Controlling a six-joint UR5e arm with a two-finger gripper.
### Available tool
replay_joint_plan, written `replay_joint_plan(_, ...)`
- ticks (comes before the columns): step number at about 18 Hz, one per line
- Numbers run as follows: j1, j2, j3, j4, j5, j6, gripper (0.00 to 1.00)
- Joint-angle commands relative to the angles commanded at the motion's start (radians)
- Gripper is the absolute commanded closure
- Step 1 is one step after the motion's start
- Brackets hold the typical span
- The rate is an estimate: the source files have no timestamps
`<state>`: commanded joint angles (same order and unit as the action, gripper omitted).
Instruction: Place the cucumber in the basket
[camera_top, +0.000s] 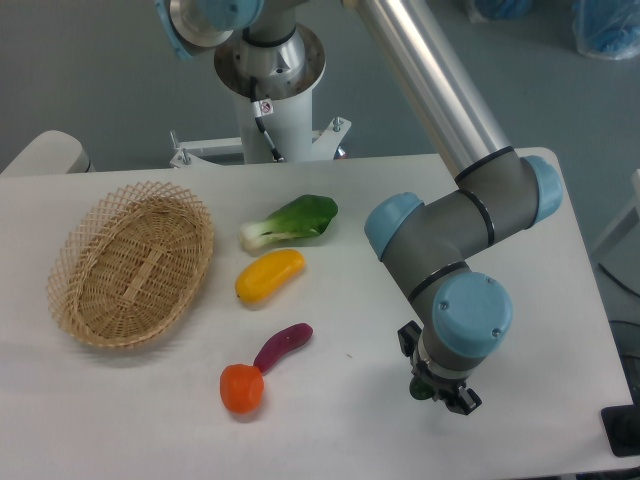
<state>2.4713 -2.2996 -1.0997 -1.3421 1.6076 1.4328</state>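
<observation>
Here the gripper (440, 392) is seen low over the right front part of the white bench (330, 420), mostly hidden under the blue-capped wrist of the arm (455, 250). A small patch of dark green is glimpsed at the fingers (462, 398), just under the wrist; this appears to be the cucumber (424, 392), though almost all of it is covered by the arm. The fingers are closed on it, though they are seen only as dark tips.

The basket (132, 263) is set on the left side of the bench, well apart from the gripper, and nothing is seen inside it. Between the two, four other items are laid out: a bok choy (291, 220) nearest the arm's base, a yellow vegetable (269, 275) just below it, a purple eggplant (282, 345) further forward, and an orange tomato (242, 388) touching the eggplant's lower end. The pedestal of the arm (272, 95) is mounted behind the bench's far edge.
</observation>
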Motion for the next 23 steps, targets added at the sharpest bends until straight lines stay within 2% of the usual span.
replay_joint_plan(2,-0.008,0.044,-0.057,-0.012,-0.005,-0.002,0.88)
replay_joint_plan(6,-0.055,0.158,-0.21,-0.011,-0.018,-0.032,0.88)
replay_joint_plan(10,-0.132,0.251,-0.33,-0.012,-0.051,-0.086,0.88)
replay_joint_plan(13,-0.158,0.317,-0.419,-0.019,-0.089,-0.087,0.88)
replay_joint_plan(17,-0.232,0.377,-0.492,-0.019,-0.112,-0.121,0.88)
replay_joint_plan(23,-0.36,0.399,-0.537,-0.015,-0.115,-0.277,0.85)
